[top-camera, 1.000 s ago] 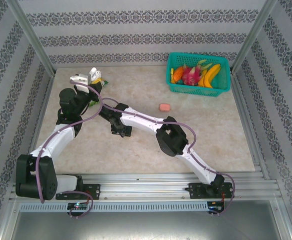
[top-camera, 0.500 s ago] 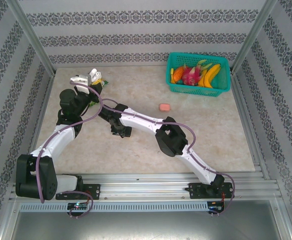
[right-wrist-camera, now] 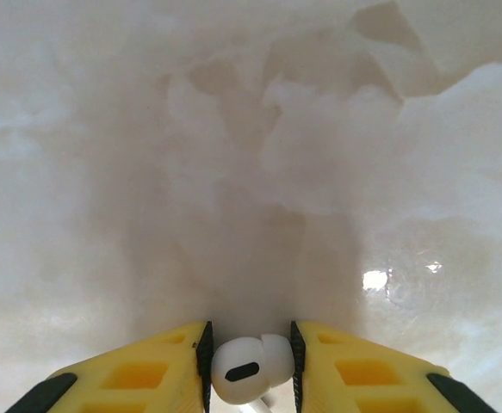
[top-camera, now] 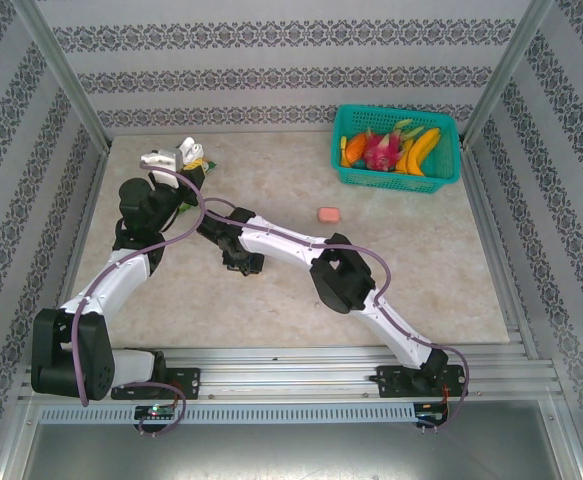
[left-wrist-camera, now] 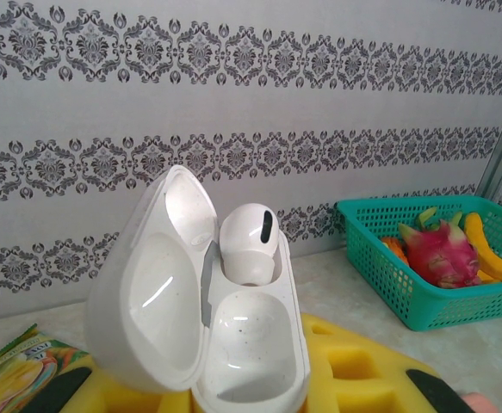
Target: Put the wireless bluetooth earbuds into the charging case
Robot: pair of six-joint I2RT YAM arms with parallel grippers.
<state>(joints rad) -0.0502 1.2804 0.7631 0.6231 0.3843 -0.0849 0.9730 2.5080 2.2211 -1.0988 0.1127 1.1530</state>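
Left gripper point(left-wrist-camera: 251, 391) clamps a glossy white case point(left-wrist-camera: 255, 344), its rounded lid hinged open. A smooth earbud point(left-wrist-camera: 249, 245) sits in the case's far socket.

Right gripper point(right-wrist-camera: 249, 372), with yellow ribbed fingers, pinches a second earbud point(right-wrist-camera: 244, 368) low over the polished marbled table point(right-wrist-camera: 251, 172). We see open tabletop ahead. A pink case point(top-camera: 328, 214) and a teal mesh basket point(top-camera: 447, 170) stand well apart, to the right.

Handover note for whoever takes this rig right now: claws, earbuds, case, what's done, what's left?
Left claw: shut on the white charging case, lid open.
Right claw: shut on a loose white earbud, low at the table.
Done: a seated white earbud sits in the case's upper socket.
Left: carry the loose white earbud over and seat it in the empty socket.
A small pink object lies mid-table.
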